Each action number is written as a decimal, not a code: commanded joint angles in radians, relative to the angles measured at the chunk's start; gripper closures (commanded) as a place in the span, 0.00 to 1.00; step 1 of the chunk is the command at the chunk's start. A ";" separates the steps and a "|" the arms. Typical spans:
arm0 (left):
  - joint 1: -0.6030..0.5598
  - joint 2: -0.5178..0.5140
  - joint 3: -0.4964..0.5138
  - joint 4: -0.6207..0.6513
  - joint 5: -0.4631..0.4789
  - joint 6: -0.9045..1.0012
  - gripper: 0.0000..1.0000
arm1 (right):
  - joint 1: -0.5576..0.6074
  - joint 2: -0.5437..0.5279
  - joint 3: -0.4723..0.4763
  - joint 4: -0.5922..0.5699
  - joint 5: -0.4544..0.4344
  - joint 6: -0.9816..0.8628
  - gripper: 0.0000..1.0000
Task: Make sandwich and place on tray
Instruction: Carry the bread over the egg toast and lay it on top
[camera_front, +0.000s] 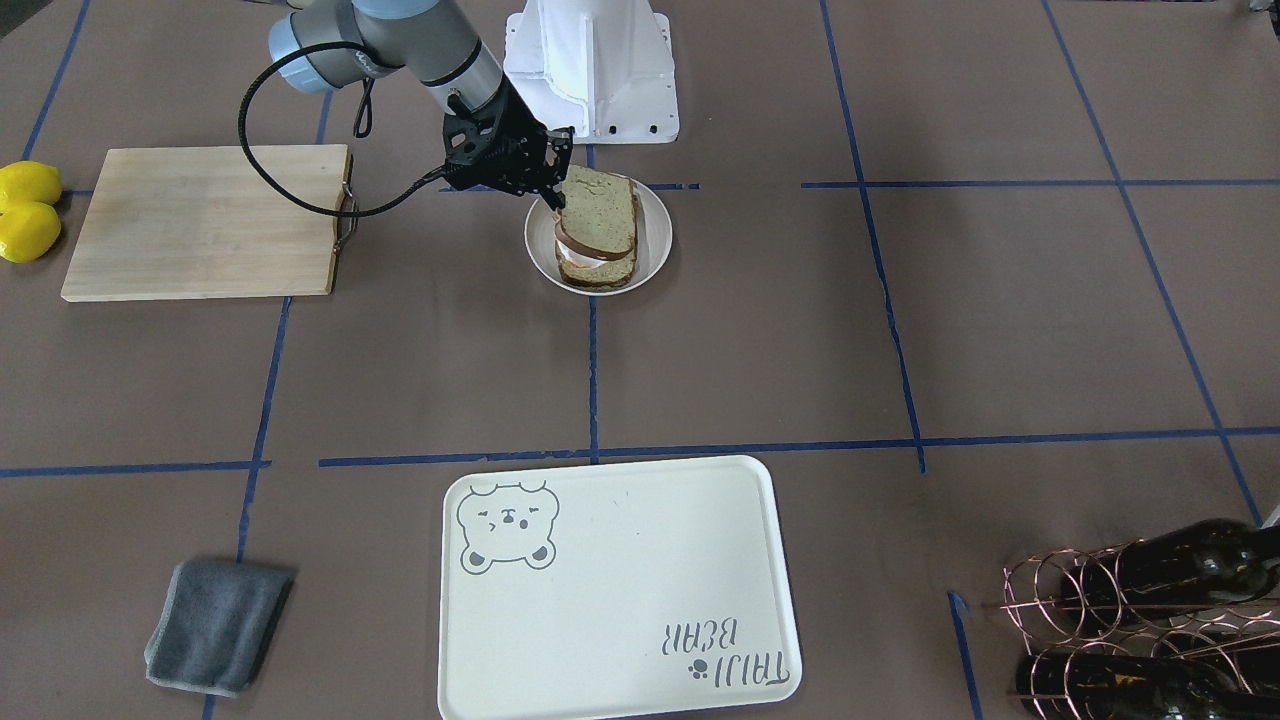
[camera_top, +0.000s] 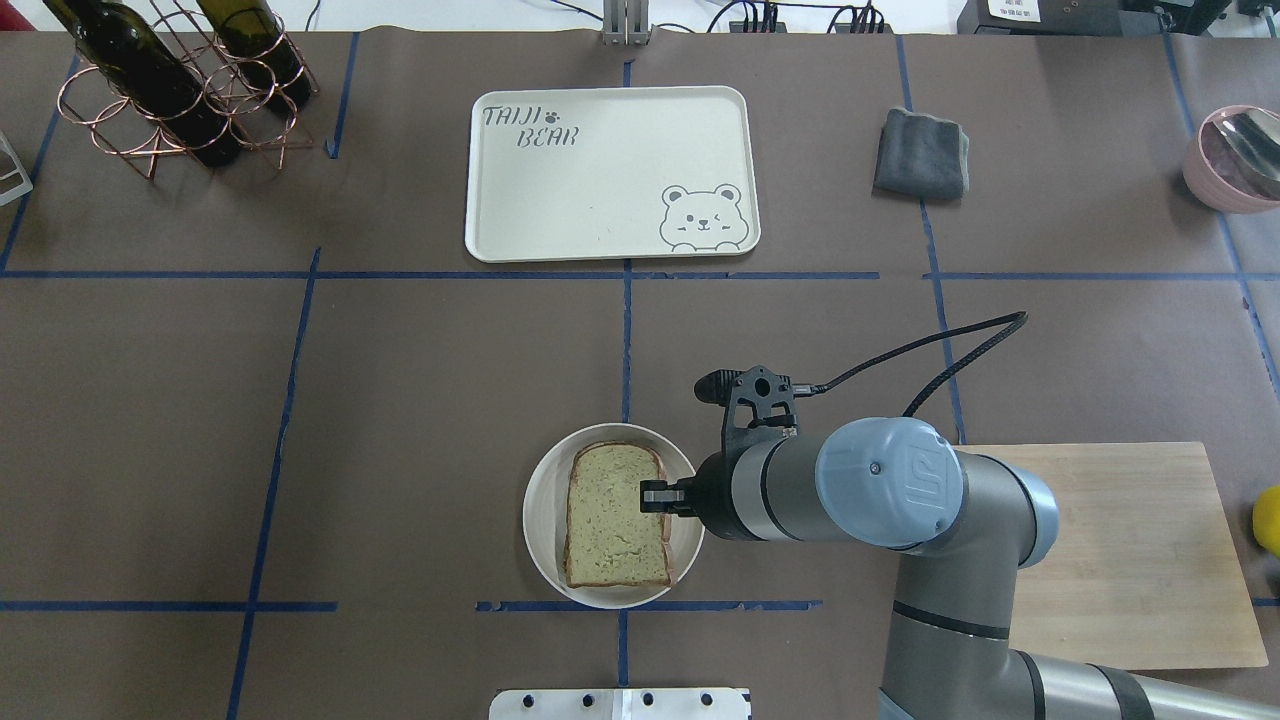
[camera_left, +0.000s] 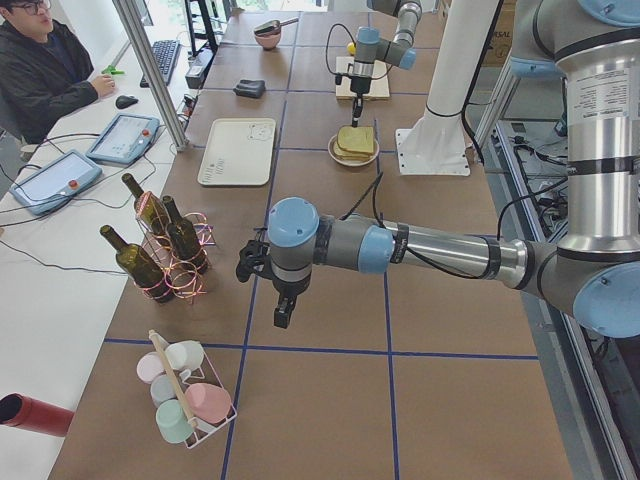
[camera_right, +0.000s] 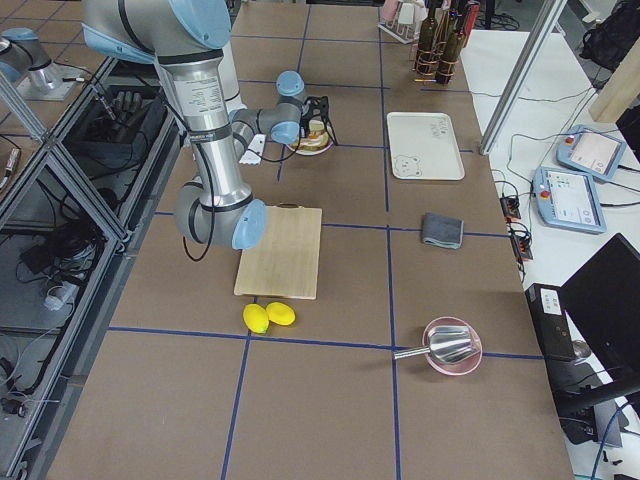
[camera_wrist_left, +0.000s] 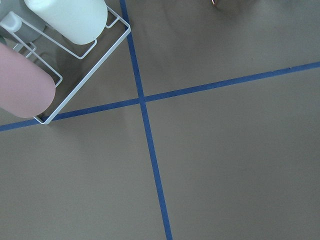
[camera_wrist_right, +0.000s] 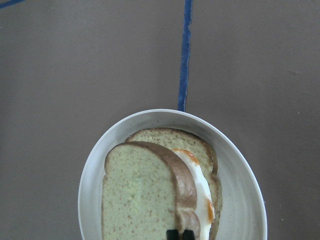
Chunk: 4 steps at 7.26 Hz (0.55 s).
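Observation:
A small round white dish (camera_front: 655, 235) holds a bottom bread slice (camera_front: 600, 281) with a white fried egg (camera_front: 580, 262) on it. My right gripper (camera_front: 555, 180) is shut on the crust edge of the top bread slice (camera_front: 598, 210). That slice is tilted, raised on the gripper's side, over the egg. The right wrist view shows the fingertips (camera_wrist_right: 173, 234) pinching that slice (camera_wrist_right: 137, 200) beside the egg (camera_wrist_right: 200, 185). The cream tray (camera_front: 620, 590) with the bear drawing lies bare across the table. My left gripper (camera_left: 283, 312) hangs over bare table far from the dish; I cannot tell if it is open.
A wooden cutting board (camera_front: 200, 220) and two lemons (camera_front: 28, 210) lie beside the right arm. A grey cloth (camera_front: 218, 625) lies near the tray. A copper rack of wine bottles (camera_front: 1140, 620) stands at a corner. A wire cup rack (camera_wrist_left: 50, 50) sits to one side of the left wrist.

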<state>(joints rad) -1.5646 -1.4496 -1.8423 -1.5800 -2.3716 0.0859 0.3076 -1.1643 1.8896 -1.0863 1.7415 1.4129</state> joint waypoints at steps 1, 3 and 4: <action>0.000 0.000 0.000 0.000 0.000 0.000 0.00 | 0.001 0.021 -0.010 -0.001 -0.005 0.000 1.00; 0.000 0.000 0.000 0.000 0.000 0.000 0.00 | 0.002 0.008 -0.029 -0.001 -0.011 0.000 1.00; 0.000 0.000 0.000 -0.001 0.000 0.000 0.00 | 0.004 0.003 -0.027 -0.001 -0.014 0.000 1.00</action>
<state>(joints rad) -1.5647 -1.4496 -1.8423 -1.5803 -2.3715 0.0859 0.3098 -1.1543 1.8646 -1.0875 1.7314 1.4128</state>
